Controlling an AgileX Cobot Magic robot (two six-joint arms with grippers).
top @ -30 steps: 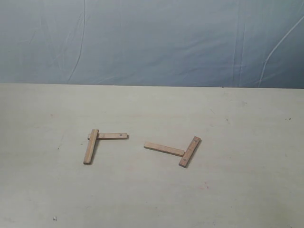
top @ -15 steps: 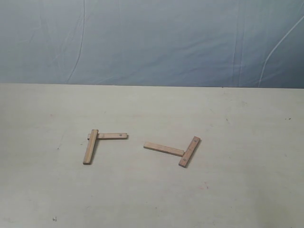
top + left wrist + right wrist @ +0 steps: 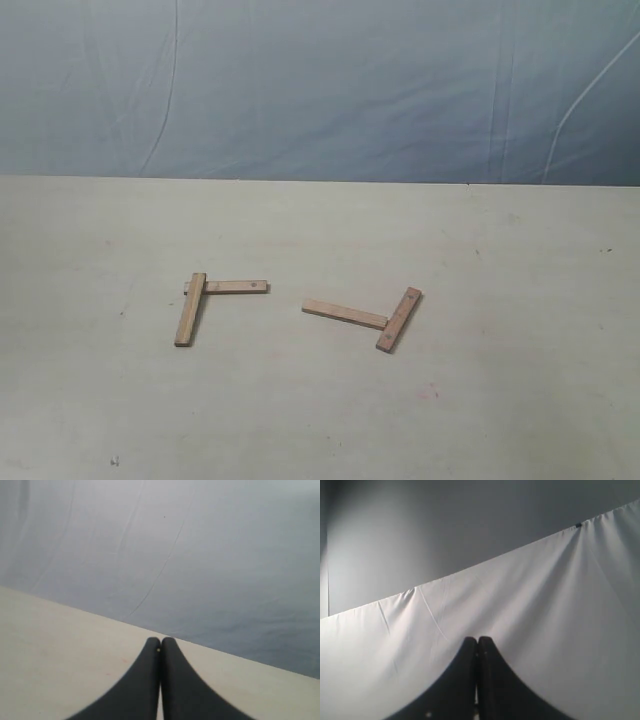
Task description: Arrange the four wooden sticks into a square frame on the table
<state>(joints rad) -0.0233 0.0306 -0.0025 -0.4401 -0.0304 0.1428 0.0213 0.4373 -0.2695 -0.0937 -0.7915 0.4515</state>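
Note:
Four wooden sticks lie on the table (image 3: 320, 420) in two pairs. On the left, one stick (image 3: 190, 309) runs front to back with its far end over a second stick (image 3: 236, 287) that lies sideways. On the right, a stick (image 3: 345, 314) lies sideways and meets the middle of a slanted stick (image 3: 399, 319), like a T. No square frame shows. Neither arm appears in the exterior view. My left gripper (image 3: 160, 641) is shut with nothing held, above the table well short of its far edge. My right gripper (image 3: 478, 640) is shut too, facing only cloth.
A wrinkled blue-grey backdrop (image 3: 320, 90) hangs behind the table's far edge. The right wrist view shows a pale cloth (image 3: 530, 605) under a grey wall. Small specks dot the table near its front left.

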